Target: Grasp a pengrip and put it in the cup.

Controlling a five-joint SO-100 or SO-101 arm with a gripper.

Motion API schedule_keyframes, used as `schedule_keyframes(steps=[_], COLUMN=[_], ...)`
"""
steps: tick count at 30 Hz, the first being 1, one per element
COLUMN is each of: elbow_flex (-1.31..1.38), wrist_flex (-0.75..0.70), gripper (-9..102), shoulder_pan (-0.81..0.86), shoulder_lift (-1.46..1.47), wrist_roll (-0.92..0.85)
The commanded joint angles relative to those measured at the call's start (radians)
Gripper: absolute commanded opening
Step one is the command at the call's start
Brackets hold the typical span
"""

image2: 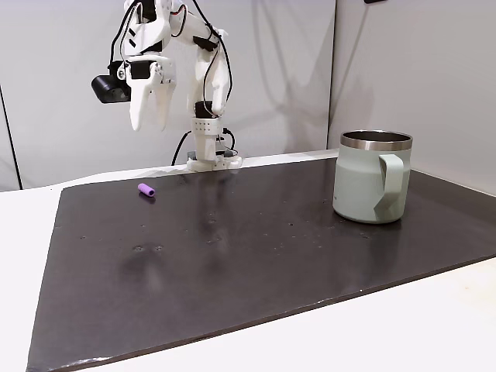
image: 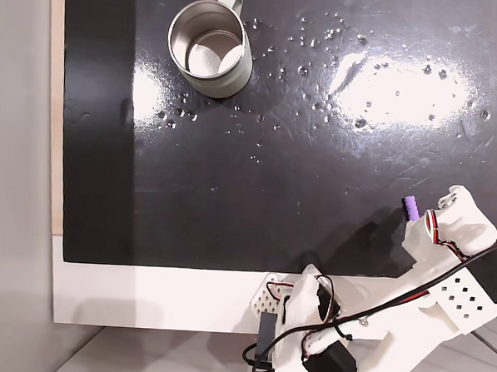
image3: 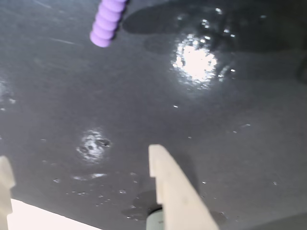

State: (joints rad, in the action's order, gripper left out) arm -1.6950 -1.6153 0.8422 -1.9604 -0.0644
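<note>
Nothing grasped yet: pengrip (image2: 146,189) lies on the bench, gripper (image2: 149,116) raised above, fingers parted, empty; cup (image2: 371,176) well apart.

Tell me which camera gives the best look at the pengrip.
The wrist view: the pengrip is large there, ribs distinct, though cut by the top edge. In a fixed view from the side it is a small whole purple cylinder on the mat; in a fixed view from above, a tiny piece beside the arm.
</note>
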Motion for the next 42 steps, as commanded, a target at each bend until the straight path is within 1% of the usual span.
schedule_keyframes(steps=[1,9,15,24,38,42], elbow_flex=[-0.028,-0.218,-0.273,-0.285,-0.276,-0.273], wrist_flex=[0.061,0.252,0.376,0.451,0.509,0.528], gripper=[29,28,27,25,20,17], shoulder_pan=[0.003,0.051,0.097,0.101,0.074,0.072], shoulder_lift=[0.017,0.044,0.117,0.198,0.314,0.347], wrist_roll=[-0.006,-0.064,-0.112,-0.124,-0.126,-0.126])
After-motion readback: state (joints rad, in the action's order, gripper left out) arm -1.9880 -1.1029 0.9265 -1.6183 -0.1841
